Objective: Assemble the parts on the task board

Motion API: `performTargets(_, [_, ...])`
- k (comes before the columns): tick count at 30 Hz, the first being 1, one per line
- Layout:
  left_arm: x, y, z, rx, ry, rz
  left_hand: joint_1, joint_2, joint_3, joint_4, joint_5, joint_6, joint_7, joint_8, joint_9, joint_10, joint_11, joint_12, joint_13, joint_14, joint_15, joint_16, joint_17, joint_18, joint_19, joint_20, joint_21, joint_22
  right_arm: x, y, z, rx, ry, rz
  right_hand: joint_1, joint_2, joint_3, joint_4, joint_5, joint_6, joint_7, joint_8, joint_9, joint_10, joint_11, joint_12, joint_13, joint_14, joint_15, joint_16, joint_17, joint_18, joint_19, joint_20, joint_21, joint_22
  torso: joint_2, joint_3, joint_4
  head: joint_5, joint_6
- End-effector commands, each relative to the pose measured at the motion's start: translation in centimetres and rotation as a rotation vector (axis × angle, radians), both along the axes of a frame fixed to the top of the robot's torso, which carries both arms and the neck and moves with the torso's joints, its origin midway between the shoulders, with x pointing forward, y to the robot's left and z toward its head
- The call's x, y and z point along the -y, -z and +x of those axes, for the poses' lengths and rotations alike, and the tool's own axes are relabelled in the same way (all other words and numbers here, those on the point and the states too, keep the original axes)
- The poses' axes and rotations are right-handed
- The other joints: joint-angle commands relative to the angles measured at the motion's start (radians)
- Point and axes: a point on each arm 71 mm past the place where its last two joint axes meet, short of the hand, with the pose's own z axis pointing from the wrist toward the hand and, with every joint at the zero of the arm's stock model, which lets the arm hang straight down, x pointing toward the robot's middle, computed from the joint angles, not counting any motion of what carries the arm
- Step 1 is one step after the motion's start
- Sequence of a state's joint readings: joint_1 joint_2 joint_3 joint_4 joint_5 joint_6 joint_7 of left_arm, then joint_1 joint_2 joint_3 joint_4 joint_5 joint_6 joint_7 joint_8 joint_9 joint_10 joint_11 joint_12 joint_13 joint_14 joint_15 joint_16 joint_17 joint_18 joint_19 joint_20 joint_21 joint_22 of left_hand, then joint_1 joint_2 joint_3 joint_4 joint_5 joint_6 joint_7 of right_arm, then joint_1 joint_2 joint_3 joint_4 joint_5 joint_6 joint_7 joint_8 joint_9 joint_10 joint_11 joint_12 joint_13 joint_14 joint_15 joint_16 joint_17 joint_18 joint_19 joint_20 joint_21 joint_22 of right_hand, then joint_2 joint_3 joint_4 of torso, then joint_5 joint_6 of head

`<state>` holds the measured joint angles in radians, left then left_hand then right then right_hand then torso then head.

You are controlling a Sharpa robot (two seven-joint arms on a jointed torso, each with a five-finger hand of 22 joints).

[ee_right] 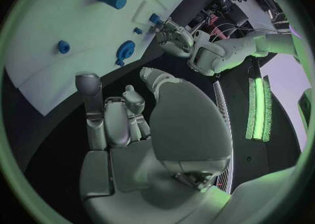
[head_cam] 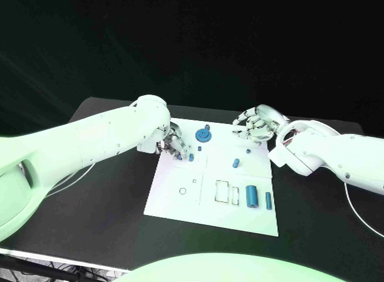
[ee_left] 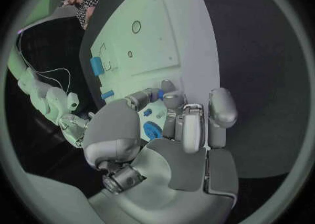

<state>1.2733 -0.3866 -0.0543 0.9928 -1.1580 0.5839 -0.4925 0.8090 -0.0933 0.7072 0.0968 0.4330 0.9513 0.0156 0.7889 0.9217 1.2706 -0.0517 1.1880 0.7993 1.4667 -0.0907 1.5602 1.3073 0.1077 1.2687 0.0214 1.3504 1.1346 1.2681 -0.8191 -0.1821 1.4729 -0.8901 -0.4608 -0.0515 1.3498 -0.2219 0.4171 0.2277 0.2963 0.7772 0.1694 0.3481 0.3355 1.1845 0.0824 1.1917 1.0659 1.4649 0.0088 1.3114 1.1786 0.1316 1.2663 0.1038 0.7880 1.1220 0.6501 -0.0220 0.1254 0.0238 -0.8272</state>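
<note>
Two blue cylinders (head_cam: 253, 197) lying loose at the task board's (head_cam: 179, 202) near edge, left hand (head_cam: 174, 144) hovering over a small blue part (head_cam: 190, 157) at its far-left corner, right hand (head_cam: 253, 124) empty, fingers apart – could easily slip if tilted.

My desk (head_cam: 99, 200) is black, and the task board (head_cam: 211, 202) on it is white with thin dark outlines. The parts (head_cam: 252, 196) are blue. My arms are white; my left hand (head_cam: 171, 143) and right hand (head_cam: 253, 125) are silver.
</note>
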Motion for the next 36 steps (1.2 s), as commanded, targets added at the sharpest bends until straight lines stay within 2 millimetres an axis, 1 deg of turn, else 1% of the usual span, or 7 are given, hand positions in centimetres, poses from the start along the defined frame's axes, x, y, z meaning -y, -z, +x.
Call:
performTargets(1, [-0.11, 1.38, -0.65, -0.035, 0.001, 0.022, 0.003, -0.01, -0.014, 0.005, -0.004, -0.001, -0.001, -0.012, 0.002, 0.0, 0.004, -0.005, 0.001, 0.098, -0.003, 0.002, 0.244, -0.012, 0.009, -0.001, -0.006, -0.001, -0.15, -0.08, -0.06, 0.011, -0.012, 0.004, -0.009, -0.001, 0.0, 0.007, -0.009, -0.007, 0.001, 0.007, -0.002, 0.004, -0.001, -0.002, -0.001, 0.009, -0.007, -0.007, 0.0, 0.011, 0.005, 0.001, -0.007, -0.002, 0.0, -0.0001, -0.0004, 0.0, 0.0])
performTargets(9, [-0.34, 1.37, -0.54, -0.028, -0.009, 0.023, 0.022, -0.018, -0.073, 0.04, -0.007, 0.004, -0.001, -0.022, 0.008, -0.002, 0.004, -0.008, 0.0, 0.098, -0.003, 0.002, 0.243, -0.012, 0.009, -0.001, -0.009, -0.003, -0.12, -0.12, -0.05, 0.015, -0.01, 0.007, -0.017, 0.0, -0.005, 0.013, -0.032, -0.009, 0.0, 0.009, -0.004, 0.003, -0.001, -0.003, -0.003, 0.009, -0.007, -0.009, 0.0, 0.011, 0.006, 0.001, -0.012, -0.003, 0.0, -0.0003, -0.0006, 0.0, 0.002])
performTargets(24, [-0.94, 1.32, -0.31, -0.011, -0.031, 0.018, 0.067, -0.038, -0.184, 0.109, -0.024, 0.01, -0.001, -0.04, 0.02, -0.003, 0.004, -0.011, -0.001, 0.098, -0.003, 0.001, 0.242, -0.011, 0.01, -0.001, -0.014, -0.006, -0.06, -0.1, -0.05, 0.013, -0.009, 0.006, -0.017, 0.0, -0.005, 0.013, -0.032, -0.009, 0.0, 0.009, -0.004, 0.003, -0.001, -0.003, -0.003, 0.009, -0.007, -0.009, 0.0, 0.011, 0.006, 0.001, -0.012, -0.003, 0.0, -0.0006, -0.001, -0.001, 0.003])
performTargets(26, [-1.0, 1.3, -0.29, -0.006, -0.034, 0.014, 0.091, -0.042, -0.216, 0.133, -0.081, 0.011, -0.001, -0.047, 0.024, -0.005, 0.004, -0.013, -0.003, 0.097, -0.003, 0.0, 0.24, -0.011, 0.01, -0.001, -0.016, -0.007, -0.05, -0.1, -0.05, 0.013, -0.009, 0.006, -0.017, 0.0, -0.005, 0.013, -0.032, -0.009, 0.0, 0.009, -0.004, 0.003, -0.001, -0.003, -0.003, 0.009, -0.007, -0.009, 0.0, 0.011, 0.006, 0.001, -0.012, -0.003, 0.0, -0.0005, -0.0006, -0.001, 0.003])
performTargets(31, [-1.04, 1.23, -0.27, 0.004, -0.038, 0.006, 0.118, -0.053, -0.255, 0.171, -0.126, 0.014, 0.0, -0.055, 0.03, -0.006, 0.005, -0.015, -0.004, 0.097, -0.003, 0.0, 0.239, -0.011, 0.01, -0.001, -0.018, -0.008, -0.05, -0.09, -0.04, 0.013, -0.009, 0.006, -0.017, 0.0, -0.005, 0.013, -0.032, -0.009, 0.0, 0.009, -0.004, 0.003, -0.001, -0.003, -0.003, 0.009, -0.007, -0.009, 0.0, 0.011, 0.006, 0.001, -0.012, -0.003, 0.0, 0.0, -0.0004, -0.002, 0.003])
performTargets(34, [-1.03, 1.16, -0.27, 0.011, -0.041, -0.001, 0.136, -0.057, -0.283, 0.193, -0.185, 0.016, 0.0, -0.06, 0.035, -0.005, 0.005, -0.015, -0.003, 0.097, -0.002, -0.001, 0.238, -0.01, 0.01, 0.0, -0.019, -0.007, -0.06, -0.09, -0.04, 0.012, -0.009, 0.006, -0.017, 0.0, -0.005, 0.013, -0.032, -0.009, 0.0, 0.009, -0.004, 0.003, -0.001, -0.003, -0.003, 0.009, -0.007, -0.009, 0.0, 0.011, 0.006, 0.001, -0.012, -0.003, 0.0, 0.0, -0.0004, -0.002, 0.003])
performTargets(36, [-1.03, 1.11, -0.26, 0.017, -0.043, -0.006, 0.137, -0.057, -0.288, 0.194, -0.194, 0.016, 0.0, -0.062, 0.036, -0.006, 0.005, -0.016, -0.004, 0.097, -0.002, -0.001, 0.238, -0.01, 0.01, 0.0, -0.019, -0.007, -0.06, -0.09, -0.03, 0.012, -0.009, 0.006, -0.017, 0.0, -0.005, 0.013, -0.032, -0.009, 0.0, 0.009, -0.004, 0.003, -0.001, -0.003, -0.003, 0.009, -0.007, -0.009, 0.0, 0.011, 0.006, 0.001, -0.012, -0.003, 0.0, -0.0001, -0.0006, -0.002, 0.003])
